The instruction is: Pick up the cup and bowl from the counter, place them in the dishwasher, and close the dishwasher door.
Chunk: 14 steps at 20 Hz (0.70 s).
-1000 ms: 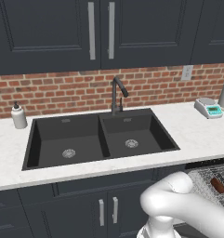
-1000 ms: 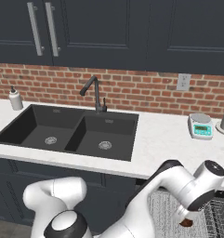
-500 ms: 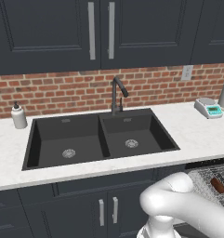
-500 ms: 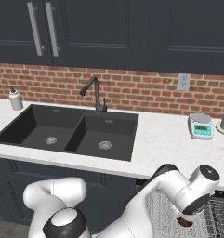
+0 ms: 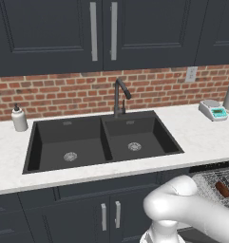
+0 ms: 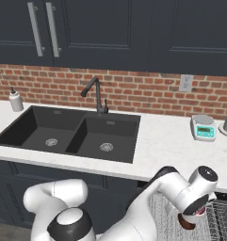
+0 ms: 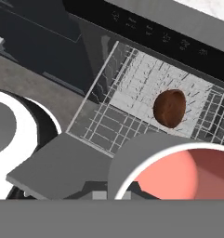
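A bowl, grey outside with a white rim and a salmon-red inside, sits right up against the hand camera, with my gripper shut on it; the fingertips are hidden. Below it lies the dishwasher's grey wire rack, pulled out. A brown cup lies on its side in that rack and also shows at the right edge as a cup. The dishwasher door lies folded down flat. My hand hovers over the rack, in front of the counter.
A black double sink with a dark faucet is cut into the worktop. A soap bottle stands at the left, a small scale at the right. Dark cabinets hang above and sit below the counter.
In the right base view my hand has sunk a little lower over the rack. The cup in the rack has stayed put.
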Tool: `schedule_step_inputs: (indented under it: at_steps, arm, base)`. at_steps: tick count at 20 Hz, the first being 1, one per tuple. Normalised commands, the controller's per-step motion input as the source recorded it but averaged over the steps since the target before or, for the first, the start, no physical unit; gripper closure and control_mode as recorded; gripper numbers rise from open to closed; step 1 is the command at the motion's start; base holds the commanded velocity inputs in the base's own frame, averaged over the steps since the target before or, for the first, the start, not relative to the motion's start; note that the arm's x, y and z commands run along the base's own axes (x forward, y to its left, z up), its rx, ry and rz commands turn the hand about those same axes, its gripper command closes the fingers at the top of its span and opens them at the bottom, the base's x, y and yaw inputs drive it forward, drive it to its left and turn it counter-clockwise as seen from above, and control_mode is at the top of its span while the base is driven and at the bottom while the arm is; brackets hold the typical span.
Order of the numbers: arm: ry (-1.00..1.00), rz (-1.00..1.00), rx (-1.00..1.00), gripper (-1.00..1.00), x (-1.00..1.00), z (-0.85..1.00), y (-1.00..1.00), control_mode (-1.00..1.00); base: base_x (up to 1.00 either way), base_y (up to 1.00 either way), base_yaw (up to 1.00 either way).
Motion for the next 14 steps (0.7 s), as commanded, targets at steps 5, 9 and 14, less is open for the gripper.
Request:
schedule_step_inputs:
  at_steps: [5,9,14]
  arm:
    - [0.09,-0.18,0.04,1.00,0.10,-0.18,-0.10,-1.00]
    - [0.06,-0.06,0.00,1.00,0.00,-0.35,-0.03,-1.00]
    - [0.01,0.00,0.01,1.00,0.00,-0.52,0.00,-1.00]
  base:
    - [0.00,0.00,0.00]
    - [0.00,0.00,0.00]
    - [0.00,0.00,0.00]
